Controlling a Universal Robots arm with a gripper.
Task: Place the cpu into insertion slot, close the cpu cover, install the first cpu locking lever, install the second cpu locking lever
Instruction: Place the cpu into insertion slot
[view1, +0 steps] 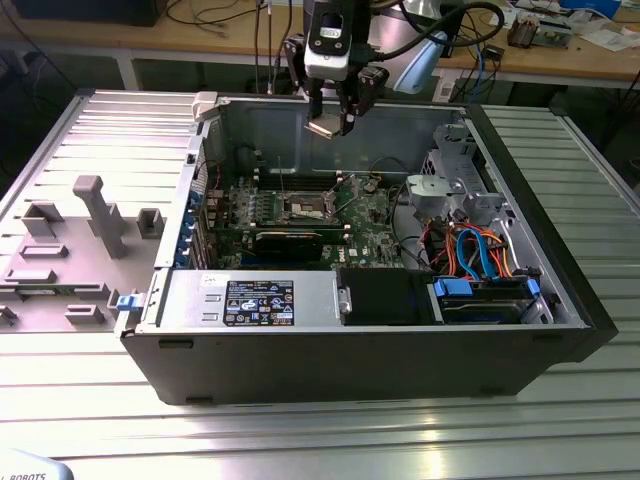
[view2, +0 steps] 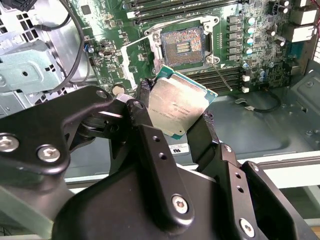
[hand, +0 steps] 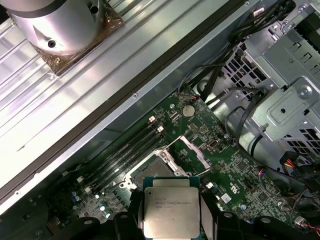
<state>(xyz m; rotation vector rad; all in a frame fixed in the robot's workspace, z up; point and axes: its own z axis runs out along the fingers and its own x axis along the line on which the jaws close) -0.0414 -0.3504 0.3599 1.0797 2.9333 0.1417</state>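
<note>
My gripper (view1: 332, 120) hangs above the open computer case, shut on the cpu (view1: 327, 127), a flat silver-topped square chip. In both wrist views the black fingers (view2: 141, 107) clamp two opposite edges of the cpu (view2: 179, 106) (hand: 171, 206), which is tilted. Below and apart from it, the insertion slot (view2: 182, 44) (hand: 156, 167) (view1: 305, 208) lies uncovered on the green board, its dark centre showing. The cpu cover (view2: 136, 50) (hand: 194, 151) stands swung open beside the slot. A thin metal locking lever (view2: 223, 80) sticks out next to the slot.
A long black graphics card (view1: 290, 240) lies in front of the slot, with memory slots (hand: 125, 150) beside it. A silver drive cage (view1: 455, 190) and orange and blue cables (view1: 480, 255) sit toward the exterior view's right. A grey fixture plate (view1: 80, 240) lies left of the case.
</note>
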